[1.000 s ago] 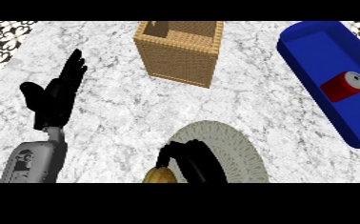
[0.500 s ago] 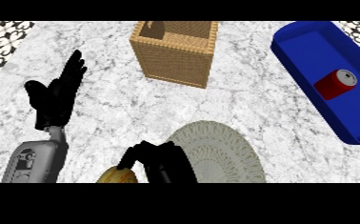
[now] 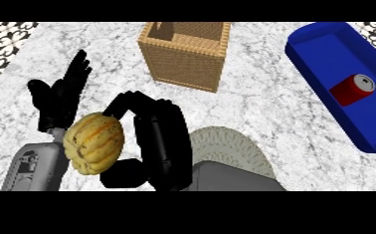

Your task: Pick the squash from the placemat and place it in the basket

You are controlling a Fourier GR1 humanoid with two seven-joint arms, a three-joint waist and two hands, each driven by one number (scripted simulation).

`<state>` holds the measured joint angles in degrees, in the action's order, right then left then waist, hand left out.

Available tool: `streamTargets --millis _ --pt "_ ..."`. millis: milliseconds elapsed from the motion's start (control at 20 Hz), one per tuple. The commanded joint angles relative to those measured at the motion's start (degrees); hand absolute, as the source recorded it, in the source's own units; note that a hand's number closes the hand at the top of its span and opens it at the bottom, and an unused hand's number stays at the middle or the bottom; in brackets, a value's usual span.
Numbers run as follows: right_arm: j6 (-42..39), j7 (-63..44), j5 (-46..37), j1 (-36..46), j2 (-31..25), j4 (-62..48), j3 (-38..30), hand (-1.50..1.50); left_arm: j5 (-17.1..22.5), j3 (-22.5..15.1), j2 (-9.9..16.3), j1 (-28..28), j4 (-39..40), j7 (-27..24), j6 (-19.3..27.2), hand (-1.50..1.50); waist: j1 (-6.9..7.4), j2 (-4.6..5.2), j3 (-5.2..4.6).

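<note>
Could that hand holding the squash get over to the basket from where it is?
Probably yes. The right hand is curled round the squash, and the basket stands open-topped just beyond it, with only bare counter between. The left hand rests off to the side.

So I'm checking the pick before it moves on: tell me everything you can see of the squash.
The squash is a pale yellow, oval body with faint orange ribbing, its skin looking matte and bumpy. It is held up in the right hand, whose black fingers curl around its right side. It shows left of the placemat, in front of the resting left hand.
</note>
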<state>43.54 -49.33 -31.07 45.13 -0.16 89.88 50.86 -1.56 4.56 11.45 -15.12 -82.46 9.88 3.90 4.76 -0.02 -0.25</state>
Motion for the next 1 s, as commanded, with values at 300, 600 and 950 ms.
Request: streamTargets --millis 300,600,950 --pt "3.93 -15.23 4.14 28.77 0.15 -21.09 -6.38 1.50 0.64 0.13 0.16 -1.14 2.30 -0.87 -1.45 0.00 1.06 0.52 -0.13" --pt "2.41 -13.55 12.79 37.57 0.15 -33.09 -5.93 1.50 -0.54 -0.31 -0.49 -0.11 -1.68 0.17 0.62 0.00 1.11 0.73 0.02" --pt "2.89 -8.15 20.53 39.80 0.16 -44.21 -4.71 1.50 -0.20 0.01 -0.06 -1.73 -0.07 0.19 -0.29 0.00 1.41 1.37 0.00"
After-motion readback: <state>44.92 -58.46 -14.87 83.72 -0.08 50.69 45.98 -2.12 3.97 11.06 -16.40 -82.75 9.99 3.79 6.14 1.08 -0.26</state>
